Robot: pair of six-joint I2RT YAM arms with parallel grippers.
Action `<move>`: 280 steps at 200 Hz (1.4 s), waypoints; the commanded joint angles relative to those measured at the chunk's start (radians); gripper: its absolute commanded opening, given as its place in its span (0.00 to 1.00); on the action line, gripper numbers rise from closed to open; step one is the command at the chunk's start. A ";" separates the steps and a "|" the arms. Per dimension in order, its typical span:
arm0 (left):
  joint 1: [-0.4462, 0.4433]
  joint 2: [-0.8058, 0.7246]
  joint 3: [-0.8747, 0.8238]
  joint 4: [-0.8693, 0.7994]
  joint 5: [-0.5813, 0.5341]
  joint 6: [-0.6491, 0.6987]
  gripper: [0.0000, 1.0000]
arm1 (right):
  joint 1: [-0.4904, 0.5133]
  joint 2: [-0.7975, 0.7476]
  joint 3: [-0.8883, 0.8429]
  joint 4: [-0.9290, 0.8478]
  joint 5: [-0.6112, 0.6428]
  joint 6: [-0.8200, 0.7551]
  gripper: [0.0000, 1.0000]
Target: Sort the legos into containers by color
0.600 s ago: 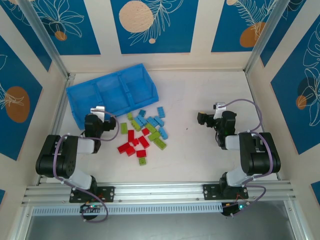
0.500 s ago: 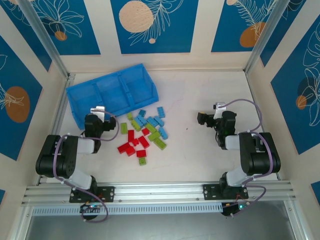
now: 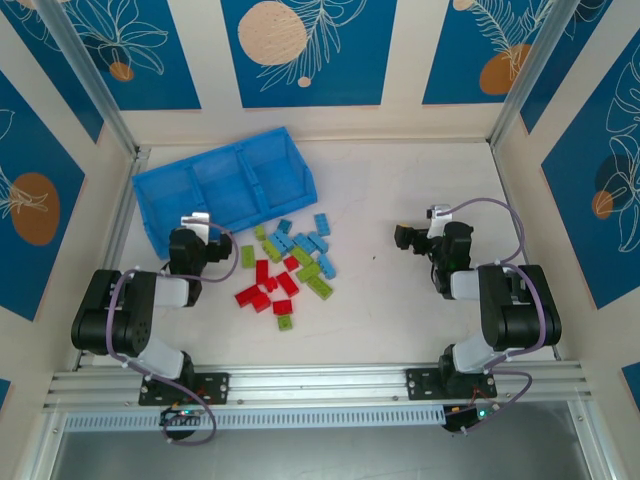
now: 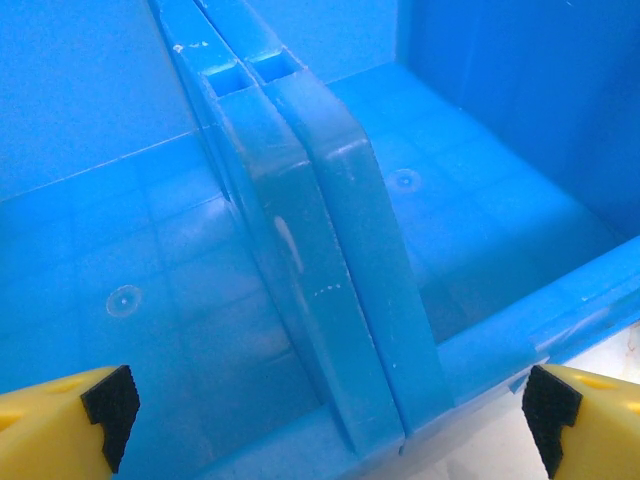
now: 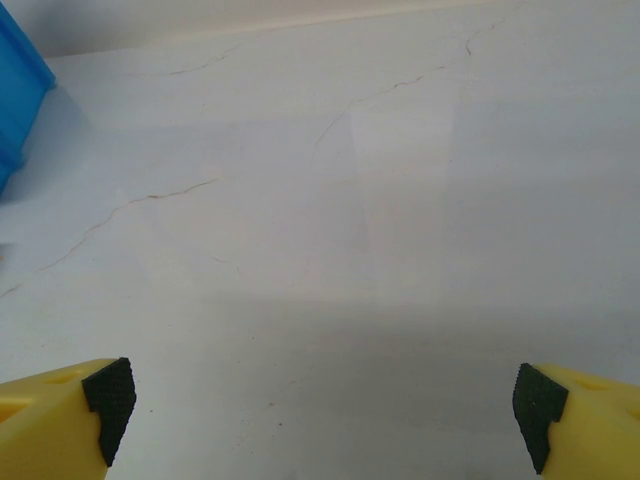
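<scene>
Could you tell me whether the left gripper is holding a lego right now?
No: the left gripper stands open facing the blue bin, with nothing between its fingers.

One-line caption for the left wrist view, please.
Open left gripper looks into the blue bin, its divider dead ahead.

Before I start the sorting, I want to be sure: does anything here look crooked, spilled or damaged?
The blue bin sits skewed on the table, not square to its edges. The legos lie in a loose mixed heap beside it. Thin crack-like lines run across the table top.
</scene>
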State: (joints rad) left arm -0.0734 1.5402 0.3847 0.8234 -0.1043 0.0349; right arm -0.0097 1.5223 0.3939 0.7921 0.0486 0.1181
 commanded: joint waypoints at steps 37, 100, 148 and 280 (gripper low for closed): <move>-0.031 -0.201 0.017 -0.174 -0.122 -0.032 1.00 | 0.053 -0.482 0.213 -0.826 0.238 0.342 0.99; -0.147 -0.548 0.372 -1.161 -0.132 -0.509 0.94 | 0.447 -0.537 0.467 -1.355 -0.036 0.456 0.99; -0.342 -0.525 0.435 -1.430 0.033 -0.642 0.83 | 0.820 -0.347 0.602 -1.459 0.064 0.478 1.00; -0.479 -0.298 0.344 -1.496 0.010 -0.815 0.70 | 0.879 -0.253 0.617 -1.435 0.118 0.535 1.00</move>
State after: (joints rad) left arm -0.5484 1.2171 0.7528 -0.6369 -0.0631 -0.7231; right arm 0.8619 1.2560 0.9802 -0.6220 0.1467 0.6365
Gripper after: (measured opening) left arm 0.681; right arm 0.999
